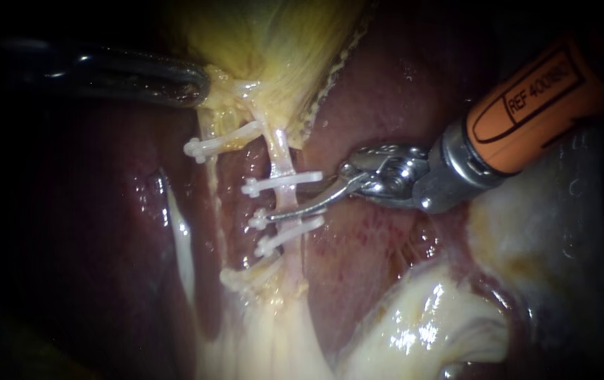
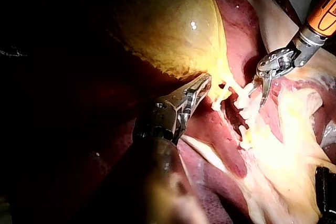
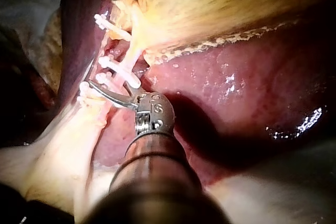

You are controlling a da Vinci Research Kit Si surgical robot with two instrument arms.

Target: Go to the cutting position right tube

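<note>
**A:** Where is the right tube (image 1: 282, 151)?

**B:** In the endoscope view it runs down from the neck of the gallbladder (image 1: 281, 42) and lies over the liver (image 1: 386, 105). It carries 3 clips: a top clip (image 1: 295, 181), a middle clip (image 1: 256, 221) and a bottom clip (image 1: 295, 232). A 4th clip (image 1: 221, 144) sits further left, apart from these.

**A:** And the right instrument (image 1: 295, 203)?

**B:** It comes in from the upper right on an orange shaft, with its blades at the tube. The jaws stand narrowly apart and grip nothing. The lower blade lies across the tube, below the top clip and above the bottom clip. Its tip is just beside the head of the middle clip. The upper blade stops short of the tube and is partly hidden under the end of the top clip.

**A:** Does the right wrist view agree?

**B:** It shows 1 thin blade laid across the tube between clips. I can't make out the other blade there.

**A:** The left instrument (image 1: 200, 84)?

**B:** It comes in from the left and looks dark. Its jaws are closed on pale tissue at the gallbladder's neck, above the 4th clip. In the left wrist view the jaws lie nearly together with their tips in that tissue. The right instrument is near there, but the 2 do not touch.
</note>
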